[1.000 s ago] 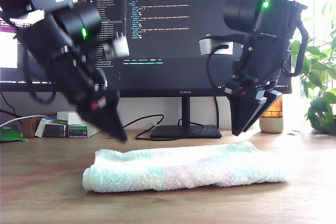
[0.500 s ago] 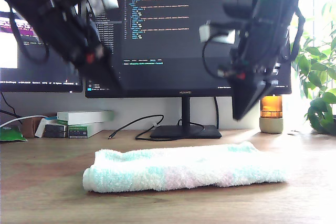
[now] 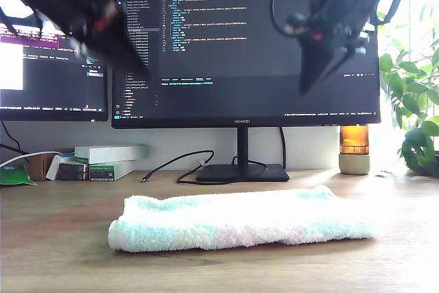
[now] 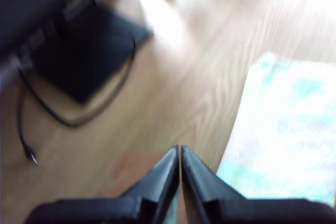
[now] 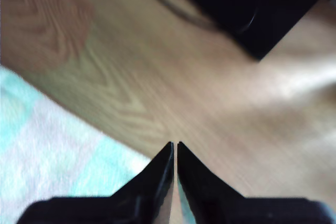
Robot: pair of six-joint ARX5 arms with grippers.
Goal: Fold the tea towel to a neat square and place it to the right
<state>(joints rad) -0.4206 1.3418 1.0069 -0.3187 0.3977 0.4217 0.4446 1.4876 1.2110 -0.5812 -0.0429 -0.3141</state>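
Wooden desk (image 3: 55,238) runs across the whole foreground, and on it the tea towel (image 3: 240,219) lies folded into a long, low strip, pale mint with faint pink bands, stretching from the exterior view's left of centre toward its right. Nothing touches the tea towel. In the first wrist view my first gripper (image 4: 179,153) has its black jaws pressed together with nothing between them, high over bare wood with the cloth just beside and below. My second gripper (image 5: 175,148) shows the same: jaws drawn together, empty, above the wood at the cloth's edge. In the exterior view two blurred arms hang high in front of the screens, one at the upper left and one at the upper right, both well clear of the cloth; I cannot tell which is which. Behind the cloth stands a monitor (image 3: 233,46) on a black stand (image 3: 241,171) with a cable (image 3: 185,164), a second screen (image 3: 41,66), some boxes (image 3: 103,161), an amber jar (image 3: 354,149) and a leafy plant (image 3: 418,114).
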